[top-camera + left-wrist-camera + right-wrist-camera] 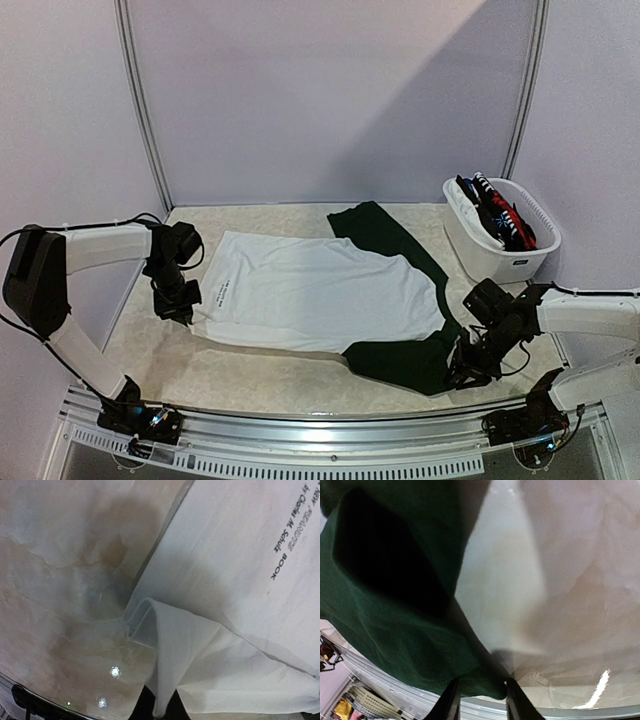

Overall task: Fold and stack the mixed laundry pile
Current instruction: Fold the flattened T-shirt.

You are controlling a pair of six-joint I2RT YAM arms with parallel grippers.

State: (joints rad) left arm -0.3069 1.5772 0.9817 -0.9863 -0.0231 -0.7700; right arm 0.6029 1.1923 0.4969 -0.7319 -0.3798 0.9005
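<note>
white cotton lies spread mid-table: one white shirt (320,290) lying flat with dark green sleeves (400,360), which show at the back and the near right. this looks like the first fold of the spread garment. the left gripper (185,305) is clamped on the shirt's left edge, which rises in a pinched ridge. the right gripper (468,370) has its jaws either side of the green sleeve's near corner with cloth between them; whether they grip it firmly i cannot tell. the next move likely calls for a sure hold there, then both arms lifting together. count: one garment on the table (200,370), one white tub (490,262), and a tangle of other clothes (498,212) in it, too jumbled to count.
</note>
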